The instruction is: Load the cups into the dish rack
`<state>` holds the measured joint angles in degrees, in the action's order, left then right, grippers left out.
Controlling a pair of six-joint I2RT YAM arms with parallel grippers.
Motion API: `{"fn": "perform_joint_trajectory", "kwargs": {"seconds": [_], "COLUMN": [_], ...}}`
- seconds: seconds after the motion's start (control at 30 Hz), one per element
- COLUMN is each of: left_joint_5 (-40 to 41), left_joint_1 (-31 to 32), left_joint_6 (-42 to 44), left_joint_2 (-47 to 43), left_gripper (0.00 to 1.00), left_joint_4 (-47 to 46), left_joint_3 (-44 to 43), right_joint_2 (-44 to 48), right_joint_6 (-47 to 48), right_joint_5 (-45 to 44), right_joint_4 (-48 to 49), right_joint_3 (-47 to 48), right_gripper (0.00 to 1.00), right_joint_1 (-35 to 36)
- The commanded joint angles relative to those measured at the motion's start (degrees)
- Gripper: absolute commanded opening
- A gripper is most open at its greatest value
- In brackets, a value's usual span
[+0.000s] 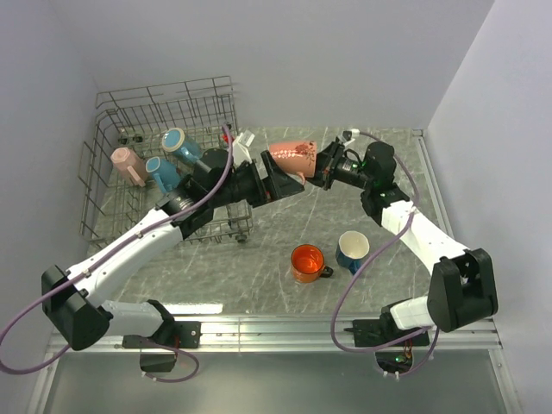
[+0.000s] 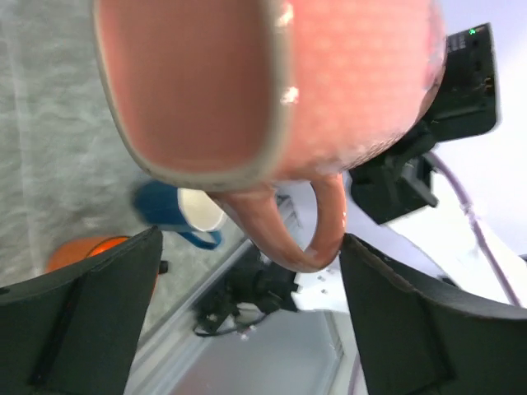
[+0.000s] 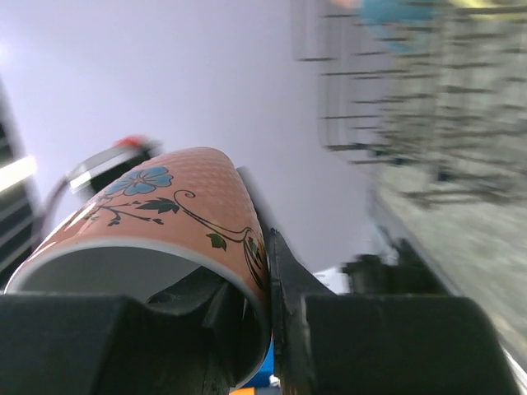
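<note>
Pale walls (image 1: 345,52) close in on a grey marbled table (image 1: 259,250). The right gripper (image 1: 319,169) pinches the rim of a salmon mug (image 1: 293,157) with a flower-and-vine print, held on its side off the table, just right of the dish rack (image 1: 105,129). The left gripper (image 1: 274,179) waits beside it, fingers spread, the handle between them; whether they touch is unclear. An orange mug (image 1: 307,262) and a dark blue mug (image 1: 352,250) stand in open space nearer the bases. A pink mug (image 1: 128,166) and light blue mugs (image 1: 160,171) sit in the rack, which is blurred in the right wrist view.
</note>
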<state>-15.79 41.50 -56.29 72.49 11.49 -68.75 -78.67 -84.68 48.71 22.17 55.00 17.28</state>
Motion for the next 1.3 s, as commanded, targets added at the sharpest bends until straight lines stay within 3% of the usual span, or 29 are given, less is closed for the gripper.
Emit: {"fn": "perform_joint_trajectory", "kwargs": {"seconds": [0.0,0.43,0.53,0.63,0.8,0.9,1.0,1.03,1.07,1.1,1.17,1.27], "left_joint_5": [-0.1,0.4,1.0,1.6,4.7,6.6,8.8,9.7,10.3,11.2,11.6,11.9], "left_joint_1": [0.3,0.2,0.2,0.2,0.3,0.0,-0.9,-1.6,-2.1,-2.8,-5.5,-10.7], "left_joint_6": [0.3,0.0,0.2,0.4,0.9,1.9,3.6,5.1,5.9,6.5,8.3,10.8], "left_joint_2": [0.5,-0.7,-0.7,-0.8,-0.9,-1.3,-0.9,-0.8,-0.7,-0.7,-1.8,-4.4], "left_gripper": [0.91,0.77,0.65,0.46,0.02,0.0,0.0,0.0,0.0,0.0,0.0,0.0], "left_joint_4": [-4.3,-8.6,-8.1,-7.3,-4.2,-2.2,3.4,5.0,6.6,9.7,12.1,16.5], "left_joint_3": [-3.2,-3.6,-4.2,-5.2,-7.8,-9.2,-11.8,-13.6,-14.3,-14.7,-15.0,-14.2], "right_joint_2": [3.9,2.6,2.1,1.2,-1.7,-2.6,-1.9,-1.5,-1.0,0.4,2.2,4.8], "right_joint_6": [-12.2,-18.0,-19.3,-20.6,-22.0,-21.0,-17.3,-15.7,-11.7,-8.9,2.1,17.0], "right_joint_5": [2.5,-1.5,-2.7,-3.6,-3.4,-3.0,-2.1,-1.6,-1.3,-0.6,-0.4,-2.4], "right_joint_4": [22.2,36.4,38.9,41.5,43.9,43.5,39.2,34.4,31.3,27.3,12.0,-8.9], "right_joint_3": [-0.8,-9.4,-10.4,-10.6,-9.6,-9.0,-8.7,-8.5,-8.2,-6.9,-4.9,0.5], "right_gripper": [0.0,0.0,0.0,0.0,0.0,0.0,0.0,0.04,0.29,0.39,0.52,0.54], "right_joint_1": [0.6,5.0,5.3,5.5,6.1,6.6,6.9,6.8,6.5,6.4,5.7,4.8]}}
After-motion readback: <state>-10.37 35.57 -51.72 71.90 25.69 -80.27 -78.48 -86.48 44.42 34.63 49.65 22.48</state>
